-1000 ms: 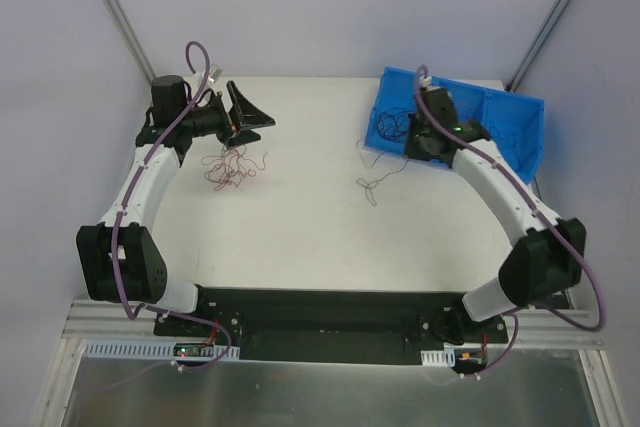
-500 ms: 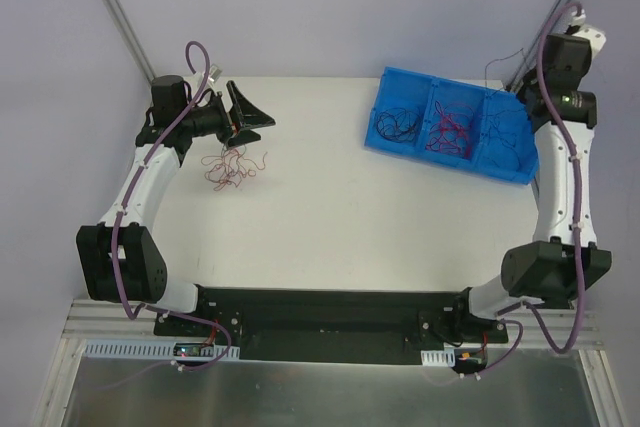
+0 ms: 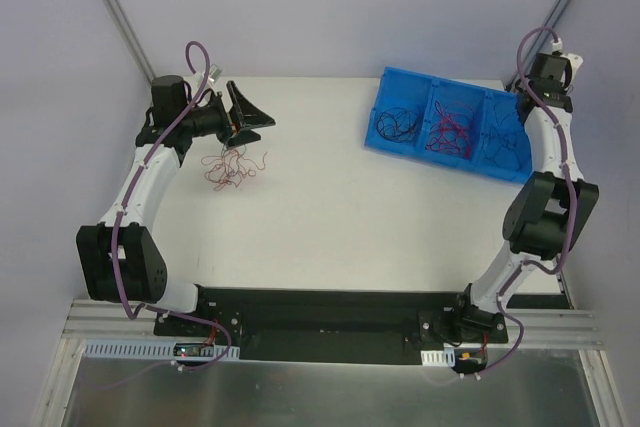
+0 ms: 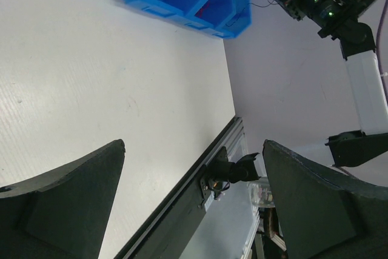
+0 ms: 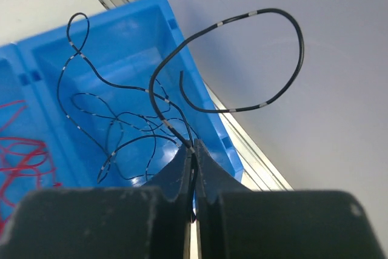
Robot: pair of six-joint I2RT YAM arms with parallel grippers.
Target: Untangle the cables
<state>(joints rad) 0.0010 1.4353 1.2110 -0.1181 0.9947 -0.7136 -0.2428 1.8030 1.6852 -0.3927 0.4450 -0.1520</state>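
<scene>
A tangle of thin red cables (image 3: 232,167) lies on the white table under my left gripper (image 3: 252,118), which is open and empty; its fingers (image 4: 66,201) spread wide in the left wrist view. My right gripper (image 5: 194,150) is shut on a thin black cable (image 5: 242,59) with white marks, held above the right end of the blue bin (image 5: 136,34). In the top view the right gripper (image 3: 524,85) is raised at the bin's far right corner. More black cables (image 5: 121,125) lie in that compartment.
The blue bin (image 3: 432,152) has three compartments: black cables (image 3: 395,125) at left, red cables (image 3: 450,127) in the middle, black cables (image 3: 505,137) at right. The bin (image 4: 182,4) and right arm (image 4: 327,4) also show in the left wrist view. Walls stand close behind.
My right arm has swung from over the bin's left end up to its far right corner, carrying the black cable. The loose cable on the table by the bin is gone. The left arm is still.
</scene>
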